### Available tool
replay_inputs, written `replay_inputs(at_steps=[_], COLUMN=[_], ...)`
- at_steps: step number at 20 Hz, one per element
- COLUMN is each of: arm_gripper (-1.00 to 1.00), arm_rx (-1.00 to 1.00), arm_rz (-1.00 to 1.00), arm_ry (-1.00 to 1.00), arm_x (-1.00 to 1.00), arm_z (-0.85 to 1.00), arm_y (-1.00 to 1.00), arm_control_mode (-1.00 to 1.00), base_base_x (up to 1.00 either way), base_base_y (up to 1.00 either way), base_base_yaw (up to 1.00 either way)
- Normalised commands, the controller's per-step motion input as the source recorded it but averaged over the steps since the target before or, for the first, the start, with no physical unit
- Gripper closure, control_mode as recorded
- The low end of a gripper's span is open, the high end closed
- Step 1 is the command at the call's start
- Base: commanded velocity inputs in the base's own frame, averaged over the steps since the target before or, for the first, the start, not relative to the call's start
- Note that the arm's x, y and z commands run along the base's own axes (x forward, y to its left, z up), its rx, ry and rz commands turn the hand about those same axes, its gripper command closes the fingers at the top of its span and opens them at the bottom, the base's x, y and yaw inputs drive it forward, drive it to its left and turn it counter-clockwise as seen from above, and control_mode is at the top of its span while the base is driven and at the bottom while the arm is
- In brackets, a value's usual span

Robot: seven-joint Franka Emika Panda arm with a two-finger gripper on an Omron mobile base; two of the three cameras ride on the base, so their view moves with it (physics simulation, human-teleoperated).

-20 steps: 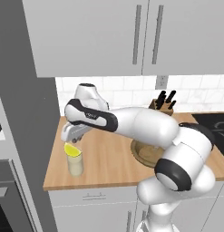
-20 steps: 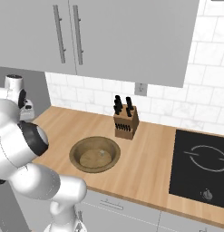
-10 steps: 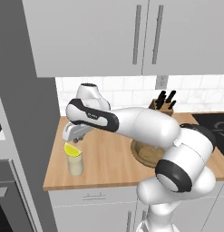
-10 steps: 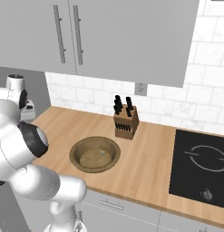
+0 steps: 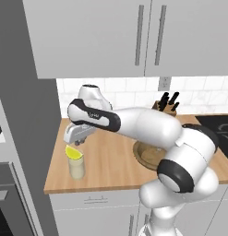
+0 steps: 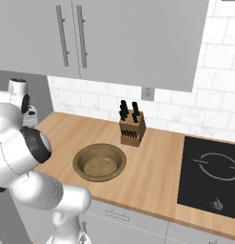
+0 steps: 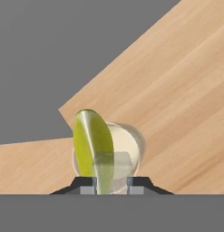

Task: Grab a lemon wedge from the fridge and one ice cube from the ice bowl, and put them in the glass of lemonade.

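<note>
Gripper (image 5: 75,142) poised directly above the glass of lemonade (image 5: 77,168), fingers apart, not gripping, lemon wedge (image 5: 74,152) resting on the glass rim, glass near the wooden counter (image 5: 113,166) left corner, ice bowl (image 6: 99,162) well apart, beside knife block (image 6: 132,129).

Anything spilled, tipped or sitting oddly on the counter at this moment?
No spill or tipping. The one odd thing: the lemon wedge is perched across the rim of the glass of lemonade rather than down in the liquid, with the gripper just above it. The ice bowl and knife block sit upright and undisturbed.
</note>
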Motion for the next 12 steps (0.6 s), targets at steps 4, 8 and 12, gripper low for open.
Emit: replay_inputs(at_steps=[4, 8, 12], arm_gripper=[1.0, 1.0, 1.0], arm_rx=[0.0, 0.0, 0.0], arm_rz=[0.0, 0.0, 0.0], arm_ry=[0.08, 0.06, 0.0], arm_x=[0.06, 0.06, 0.0], arm_z=[0.0, 0.0, 0.0], arm_y=[0.03, 0.01, 0.0], arm_control_mode=[-1.0, -1.0, -1.0], base_base_x=[0.0, 0.0, 0.0], base_base_y=[0.0, 0.0, 0.0], base_base_yaw=[0.0, 0.0, 0.0])
